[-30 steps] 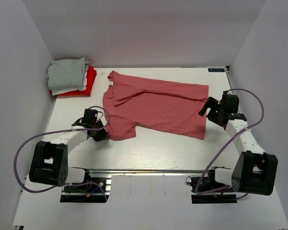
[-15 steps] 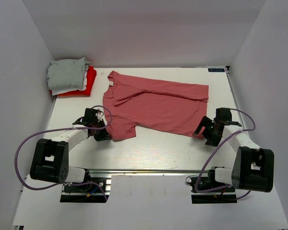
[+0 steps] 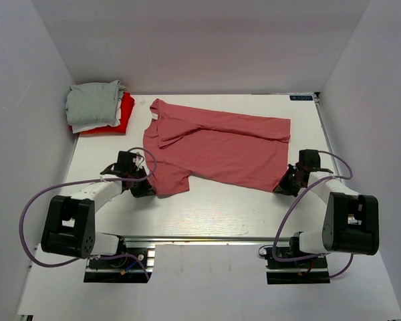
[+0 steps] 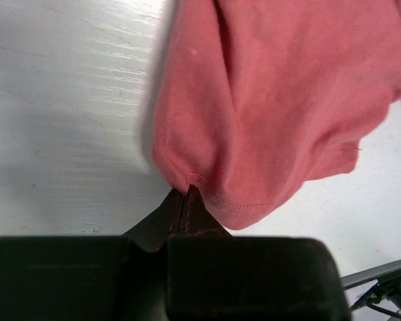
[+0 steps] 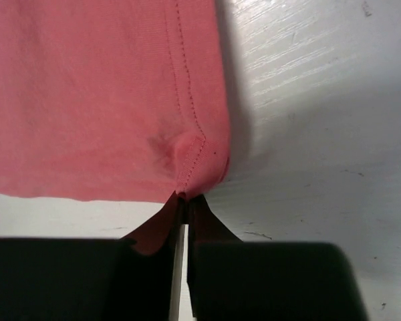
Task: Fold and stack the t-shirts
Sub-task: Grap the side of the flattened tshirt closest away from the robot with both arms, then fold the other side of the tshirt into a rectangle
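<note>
Pinching the salmon t-shirt (image 3: pixel 220 144), left pincer (image 4: pixel 185 194) on its sleeve, right pincer (image 5: pixel 184 197) on a hem corner (both clamped); next probably needs an even lift to fold.

White table (image 3: pixel 207 207) with faint wood grain, enclosed on three sides by plain pale walls (image 3: pixel 200 40); a metal rail (image 3: pixel 207 239) runs across its near edge; a small dark label (image 3: pixel 301 97) at the far right corner, text illegible.
</note>
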Controlling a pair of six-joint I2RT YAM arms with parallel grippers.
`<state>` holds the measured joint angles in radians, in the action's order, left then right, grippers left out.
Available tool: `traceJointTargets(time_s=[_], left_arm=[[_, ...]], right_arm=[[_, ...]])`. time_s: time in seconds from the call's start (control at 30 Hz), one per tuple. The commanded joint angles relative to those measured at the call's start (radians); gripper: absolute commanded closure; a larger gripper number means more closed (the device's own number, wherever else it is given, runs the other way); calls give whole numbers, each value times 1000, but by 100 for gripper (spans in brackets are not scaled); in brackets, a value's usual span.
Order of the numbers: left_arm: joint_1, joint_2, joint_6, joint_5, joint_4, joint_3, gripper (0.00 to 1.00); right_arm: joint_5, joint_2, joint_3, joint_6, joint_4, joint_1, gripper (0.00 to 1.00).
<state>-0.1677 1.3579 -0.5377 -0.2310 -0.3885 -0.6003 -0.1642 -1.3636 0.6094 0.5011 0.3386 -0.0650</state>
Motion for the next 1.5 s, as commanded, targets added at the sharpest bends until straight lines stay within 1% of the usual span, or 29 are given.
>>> traceJointTargets(time_s=[0.0,0.13,0.23,0.4,0.47,0.5,0.77,0.9,1.0,1.17,1.33,1.47], left_arm=[[-7,-61,19,-54,8,-30,100],[-7,-92,71,-88,27,-58,100],[-7,-102,107,-145,16,-121,100],[-7,-45,122,-260,39,-222,100],[-7,7,113,-271,39,-287,100],[-7,27,113,-271,30,-335,100],[3,228,101,-262,57,-542,100],[13,303,79,-225,66,-621,100],[13,371,88,-225,57,-694,100],[13,444,88,-206,57,-812,100],[13,507,99,-185,57,-915,100],[22,581,123,-159,-2,-1026,100]], right_arm=[[15,-18,-22,13,-18,-2,100],[-4,-6,-8,-27,-42,-1,100],[-41,14,23,-55,-53,2,100],[-93,50,67,-73,-65,1,100],[-104,61,79,-70,-79,2,100],[-94,55,98,-69,-81,1,100],[-81,-31,227,-76,-93,-4,100],[-77,-66,271,-58,-144,-2,100],[-87,-100,309,-52,-171,-2,100],[-81,-173,375,-58,-165,-5,100],[-66,-207,414,-64,-174,-4,100],[-47,-232,443,-73,-170,-4,100]])
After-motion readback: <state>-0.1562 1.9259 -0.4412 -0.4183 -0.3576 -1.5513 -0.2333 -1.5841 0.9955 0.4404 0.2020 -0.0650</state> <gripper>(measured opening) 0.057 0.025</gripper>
